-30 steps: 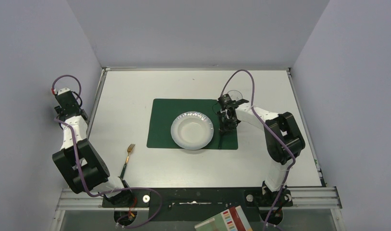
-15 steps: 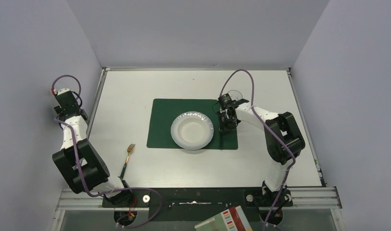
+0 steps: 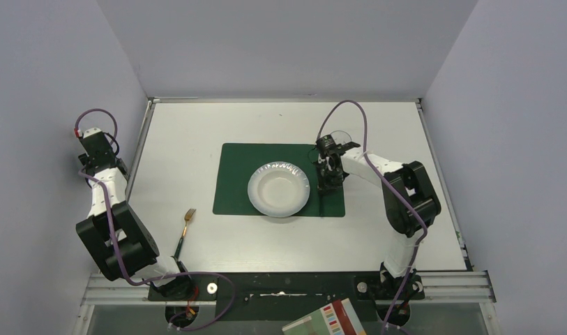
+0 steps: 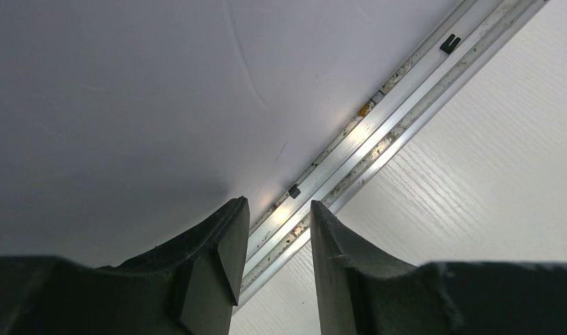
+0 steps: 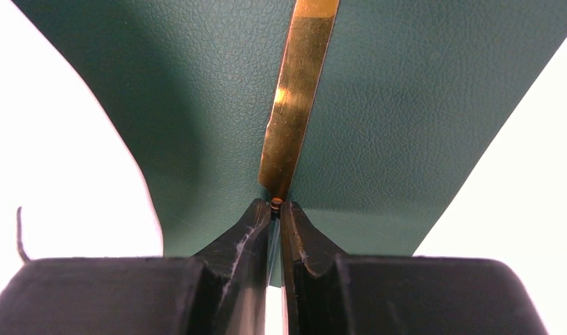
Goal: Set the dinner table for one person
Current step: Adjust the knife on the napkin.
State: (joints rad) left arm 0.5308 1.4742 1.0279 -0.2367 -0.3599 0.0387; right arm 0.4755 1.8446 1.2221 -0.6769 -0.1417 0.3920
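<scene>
Top view: large flat white rectangular tabletop (image 3: 190, 132) under dark green rectangular placemat (image 3: 231, 185). Left wrist: left gripper (image 4: 275, 209) half spread, empty, above metal rim (image 4: 378, 132). Right wrist: right gripper (image 5: 276, 204) pinching flat gold metal blade (image 5: 298, 98) on placemat; probably stiff, light, slick, best gripped near its base.

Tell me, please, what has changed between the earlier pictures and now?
Hardly anything: the right arm's elbow has edged slightly left in the top view. The right tool stays at the right edge of the placemat, pinched on the gold blade. White bowl, fork and the open left tool are as before.
</scene>
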